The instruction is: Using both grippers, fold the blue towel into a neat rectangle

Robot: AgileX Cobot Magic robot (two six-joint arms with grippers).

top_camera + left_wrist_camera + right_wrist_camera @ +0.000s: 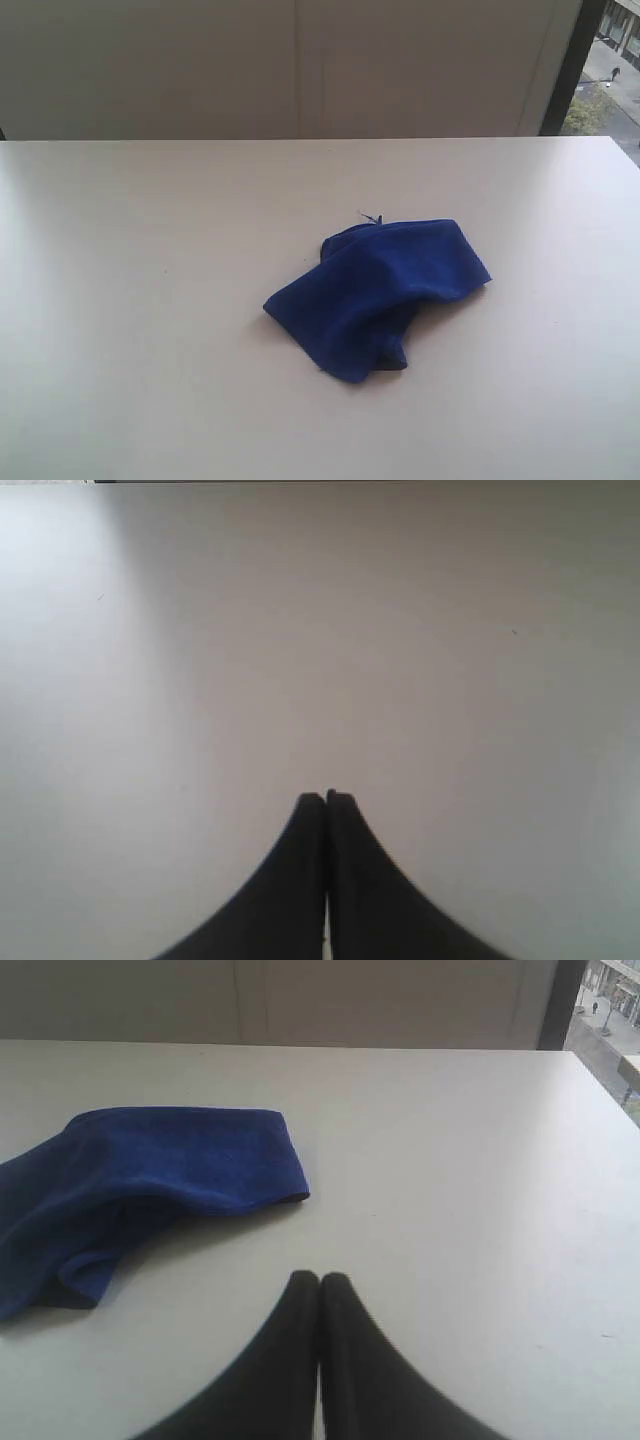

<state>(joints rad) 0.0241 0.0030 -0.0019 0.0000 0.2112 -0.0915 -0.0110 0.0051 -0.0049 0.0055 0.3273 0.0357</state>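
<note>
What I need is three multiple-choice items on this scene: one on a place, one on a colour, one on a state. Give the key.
1. Where on the table does the towel lie, in the exterior view?
A. far left corner
B. a little right of the middle
C. hanging over the near edge
2. What colour is the towel?
A. red
B. white
C. blue
3. How do the jaws of the left gripper and right gripper stand?
A. shut, empty
B. wide open
C. shut on the towel
Key: 1 B, it sits just right of centre; 2 C, the cloth is deep blue; 3 A, each wrist view shows them pressed together with nothing between.
</note>
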